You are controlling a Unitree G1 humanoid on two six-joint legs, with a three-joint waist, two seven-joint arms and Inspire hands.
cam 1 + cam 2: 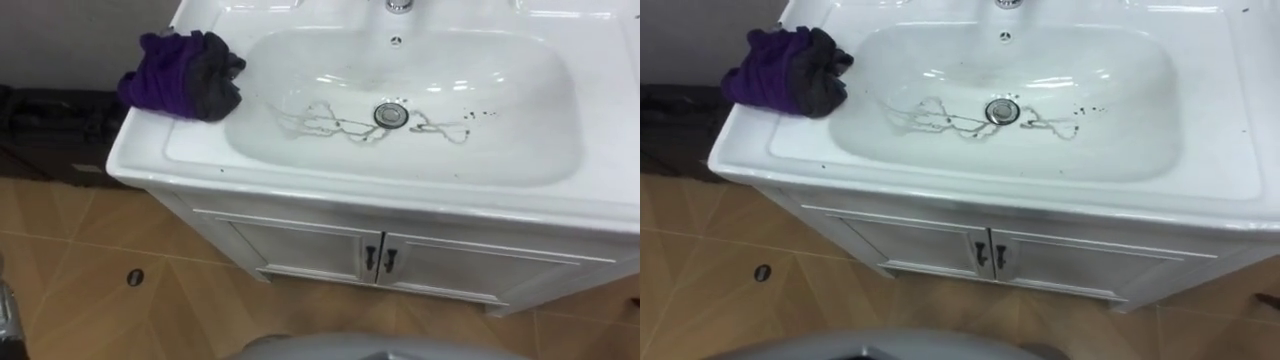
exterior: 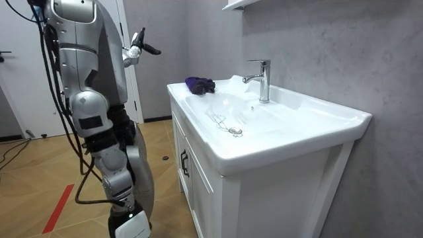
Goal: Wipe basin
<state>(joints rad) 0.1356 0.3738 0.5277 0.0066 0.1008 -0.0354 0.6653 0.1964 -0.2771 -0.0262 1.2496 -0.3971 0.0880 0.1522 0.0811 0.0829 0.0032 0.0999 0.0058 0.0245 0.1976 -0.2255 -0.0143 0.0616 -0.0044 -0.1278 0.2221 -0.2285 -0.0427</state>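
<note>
Basically unstarted: basin point(image 1: 480, 150) shows dirty streaks point(image 1: 320, 120) around the drain point(image 1: 391, 114). Purple cloth point(image 1: 182, 74) lies on its left rim. Left hand point(image 2: 141, 47) raised, fingers spread, empty.

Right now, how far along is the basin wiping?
Nothing looks done: dark streaks run beside the drain in the basin. The purple cloth lies untouched on the counter, at its left corner; the raised left hand is empty. Left: pick up the cloth, wipe.

White basin point(image 1: 500, 150), marked with thin dark grey squiggled streaks point(image 1: 320, 122) at centre frame. Cloth point(image 1: 182, 75), upper left: purple and dark grey. Cabinet point(image 1: 300, 245) white, handles point(image 1: 371, 258) black. Floor point(image 1: 90, 290), lower left: tan wood-grain, chevron pattern.
</note>
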